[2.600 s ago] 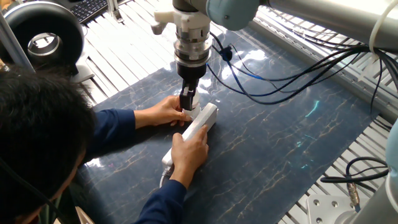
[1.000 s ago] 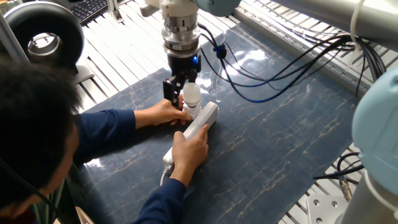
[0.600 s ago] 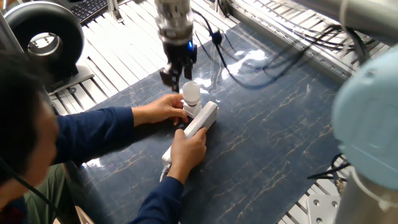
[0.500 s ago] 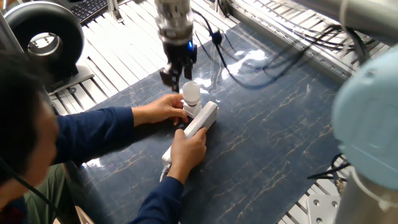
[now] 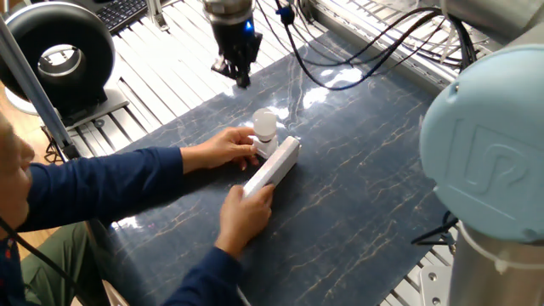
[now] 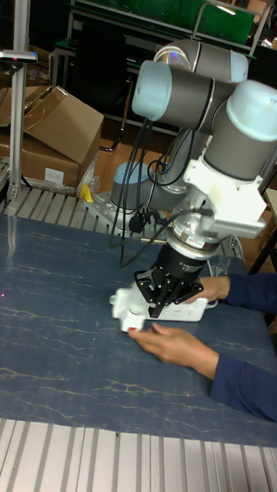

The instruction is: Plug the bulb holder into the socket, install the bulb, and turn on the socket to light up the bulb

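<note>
Socket (image 5: 274, 167) lies mid-frame on your counter (image 5: 382, 170), long axis running lower left to upper right, bulb (image 5: 265, 124) seated upright at its upper end. Your claw (image 5: 235, 70) hangs empty, fingers closed, above and upper left; the cord end sits lower left.

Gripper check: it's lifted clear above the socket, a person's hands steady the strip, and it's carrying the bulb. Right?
Not quite. The gripper carries nothing: in the fixed view the bulb stands on the socket, apart from the fingers. The person's hands do steady the strip.
</note>
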